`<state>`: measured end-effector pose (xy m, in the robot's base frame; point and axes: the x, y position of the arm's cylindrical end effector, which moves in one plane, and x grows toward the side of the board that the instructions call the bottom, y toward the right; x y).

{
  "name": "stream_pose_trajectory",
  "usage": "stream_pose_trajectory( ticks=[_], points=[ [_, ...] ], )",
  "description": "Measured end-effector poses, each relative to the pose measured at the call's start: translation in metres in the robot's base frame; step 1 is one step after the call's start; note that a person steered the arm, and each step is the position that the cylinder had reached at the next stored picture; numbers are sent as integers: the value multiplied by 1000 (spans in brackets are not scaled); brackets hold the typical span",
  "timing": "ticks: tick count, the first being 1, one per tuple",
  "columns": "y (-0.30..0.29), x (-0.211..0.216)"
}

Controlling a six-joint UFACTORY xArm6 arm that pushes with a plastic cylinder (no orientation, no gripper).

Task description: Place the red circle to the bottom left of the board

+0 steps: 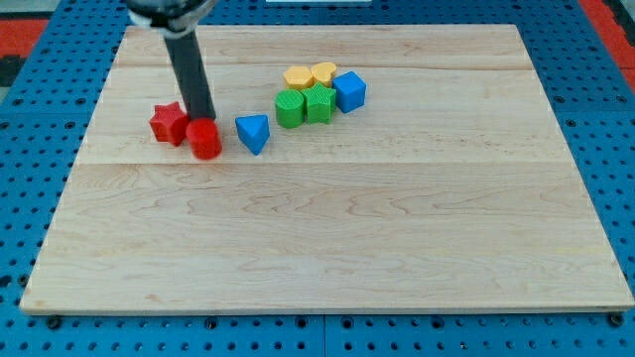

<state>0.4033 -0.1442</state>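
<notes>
The wooden board (327,248) lies on a blue pegboard table (30,149), and all the blocks sit in its upper half. Furthest toward the view's left is the red star (169,123), lying flat on the wood. Just to its right, touching or nearly touching it, is the red circle (205,139), a short round cylinder that stands in the upper left part of the board, well apart from the bottom left corner. My tip (203,120) comes down at the circle's upper edge, right against it, between the star and the circle and slightly above them in the view; the rod rises from there toward the view's top. There are no jaws here, only this plain rod, so it grips nothing and merely rests against the circle's back side. Near the circle on the right is the blue triangle (253,132). Further right is a tight cluster: a green cylinder (290,109) beside a green star (318,103), a yellow hexagon (298,77) and a yellow heart (323,72) just above them, and a blue cube (349,91) at the right end.
</notes>
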Motion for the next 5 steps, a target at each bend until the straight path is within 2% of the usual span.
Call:
stream_pose_trajectory(
  ticks=[1,2,3,4,5],
  points=[
    [12,46],
    [77,58],
    [49,87],
    [6,86],
    [11,49]
  ],
)
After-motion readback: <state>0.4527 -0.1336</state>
